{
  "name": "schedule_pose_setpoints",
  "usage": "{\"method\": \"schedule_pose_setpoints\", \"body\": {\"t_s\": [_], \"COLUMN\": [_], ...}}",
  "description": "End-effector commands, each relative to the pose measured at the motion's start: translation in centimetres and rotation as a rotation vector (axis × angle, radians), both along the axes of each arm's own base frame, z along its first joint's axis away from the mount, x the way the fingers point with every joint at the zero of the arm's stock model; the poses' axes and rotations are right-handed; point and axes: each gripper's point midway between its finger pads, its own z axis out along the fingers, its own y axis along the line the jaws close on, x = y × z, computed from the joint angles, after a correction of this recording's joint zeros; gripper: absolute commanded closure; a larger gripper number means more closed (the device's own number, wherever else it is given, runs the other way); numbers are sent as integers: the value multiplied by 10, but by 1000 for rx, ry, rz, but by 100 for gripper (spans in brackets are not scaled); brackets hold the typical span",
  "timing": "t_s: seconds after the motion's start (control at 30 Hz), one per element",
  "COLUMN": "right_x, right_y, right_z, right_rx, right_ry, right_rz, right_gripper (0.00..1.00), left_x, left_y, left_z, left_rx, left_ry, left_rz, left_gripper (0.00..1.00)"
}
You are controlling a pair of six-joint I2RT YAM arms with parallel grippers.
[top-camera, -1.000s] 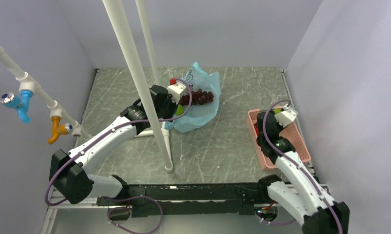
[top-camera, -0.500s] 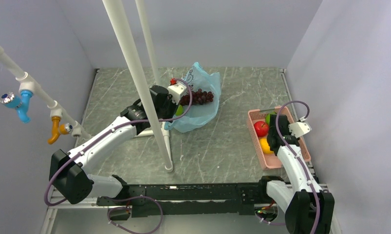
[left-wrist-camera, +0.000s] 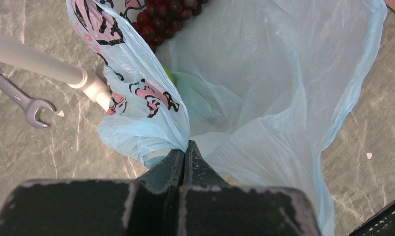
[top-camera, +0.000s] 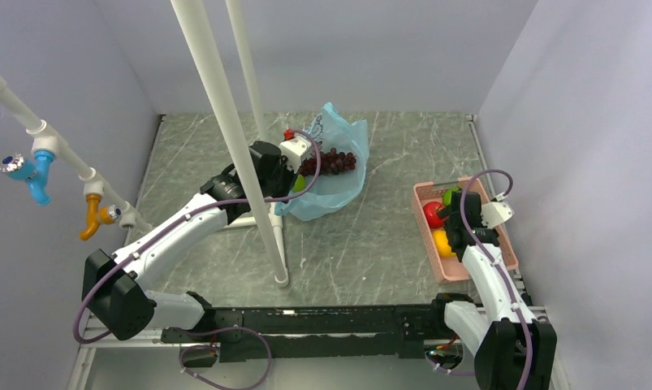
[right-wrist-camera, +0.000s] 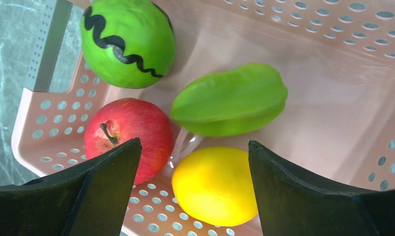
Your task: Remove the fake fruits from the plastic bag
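Observation:
The light blue plastic bag (top-camera: 338, 183) lies open at the back middle of the table. A dark purple grape bunch (top-camera: 335, 161) lies in its mouth, and a green piece (top-camera: 300, 184) shows at its near edge. My left gripper (top-camera: 295, 192) is shut on the bag's rim (left-wrist-camera: 185, 147); the grapes (left-wrist-camera: 166, 14) and green piece (left-wrist-camera: 169, 76) lie beyond it. My right gripper (right-wrist-camera: 194, 145) is open and empty above the pink tray (right-wrist-camera: 333, 64). The tray holds a lemon (right-wrist-camera: 215, 184), a red apple (right-wrist-camera: 129, 132), a green star fruit (right-wrist-camera: 229, 98) and a green striped ball (right-wrist-camera: 129, 42).
Two white poles (top-camera: 233, 138) stand by the left arm, one in front of it and one behind, their foot next to the bag (left-wrist-camera: 94, 91). A wrench (left-wrist-camera: 23, 101) lies on the marble table left of the bag. The pink tray (top-camera: 505, 244) sits at the right edge by the wall.
My right arm has moved lower over the tray, uncovering the red, yellow and green fruits in it. The left arm and bag have not moved.

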Motion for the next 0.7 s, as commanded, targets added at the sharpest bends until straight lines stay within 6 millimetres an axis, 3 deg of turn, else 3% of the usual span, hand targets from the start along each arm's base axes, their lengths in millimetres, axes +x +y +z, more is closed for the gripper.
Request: {"method": "schedule_pose_setpoints", "body": {"t_s": [0.0,0.13,0.23,0.37,0.47,0.67], "right_x": [11,27,42,48,45,35], "right_y": [0,20,61,153,212,305], "right_z": [24,59,97,137,152,170], "right_rx": [-23,-47,-34,67,78,45], "right_ry": [-70,-181,-352,-556,-577,-583], "right_rz": [41,208,465,905,1116,1386], "right_gripper": [17,16,16,15,12,8], "left_x": [4,4,4,5,5,5], "left_y": [-5,-5,-6,-6,-7,-7], "left_z": [22,22,21,19,16,15], "left_rx": [-32,-33,-33,-28,-23,-17], "left_ry": [-47,-46,-44,-41,-34,-32], "left_rz": [4,3,1,2,1,3], "left_gripper": [100,100,100,100,100,100]}}
